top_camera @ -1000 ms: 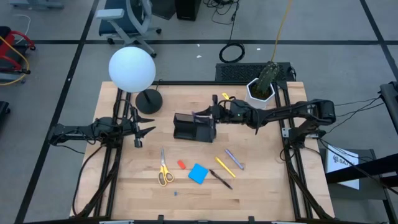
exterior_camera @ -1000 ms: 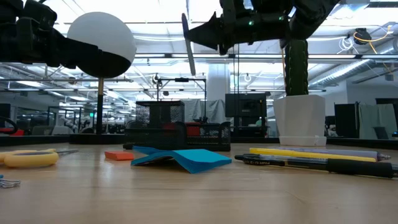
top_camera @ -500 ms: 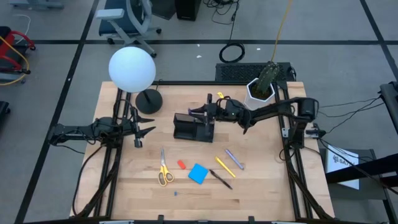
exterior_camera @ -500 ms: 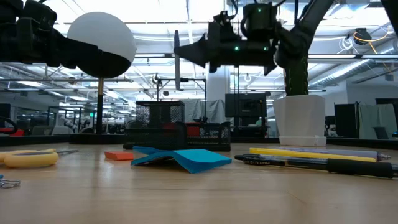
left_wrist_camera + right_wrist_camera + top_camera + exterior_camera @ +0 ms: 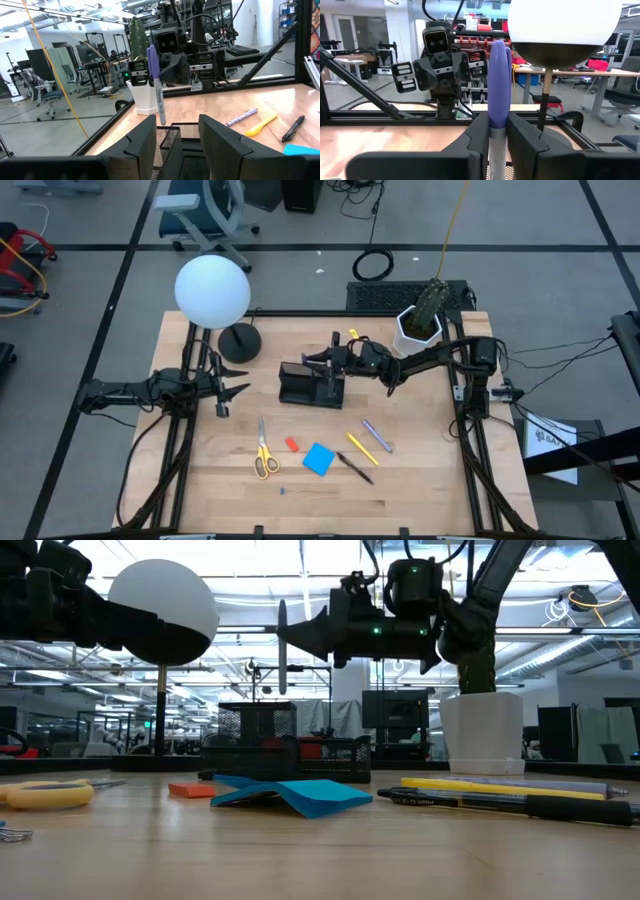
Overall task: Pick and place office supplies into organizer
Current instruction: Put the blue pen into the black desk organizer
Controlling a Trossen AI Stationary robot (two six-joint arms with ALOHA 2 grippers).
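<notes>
My right gripper (image 5: 328,363) is shut on a purple-capped grey pen (image 5: 282,645), which it holds upright just above the black mesh organizer (image 5: 310,385). The pen also shows in the left wrist view (image 5: 156,85). My left gripper (image 5: 236,390) waits open and empty at the table's left. On the table's near half lie yellow-handled scissors (image 5: 263,450), a red eraser piece (image 5: 292,444), a blue pad (image 5: 319,459), a yellow pen (image 5: 361,448), a purple-grey pen (image 5: 377,434) and a black pen (image 5: 355,468). My right gripper pinches the pen between its two fingers (image 5: 520,137), just below the purple cap (image 5: 499,85), in the pen's upper half. The fingers reach in level from the table's right and lie across the pen. The pen stands upright, cap up, its lower end (image 5: 162,120) clear above the organizer.
A globe lamp (image 5: 212,290) on a round black base (image 5: 240,342) stands at the far left. A cactus in a white pot (image 5: 420,325) stands at the far right. Bare wood lies between the organizer and the loose supplies.
My right gripper has moved toward the table's left with the pen, staying over the organizer. The pen was tilted and now stands upright. The gripper has stayed shut on it.
</notes>
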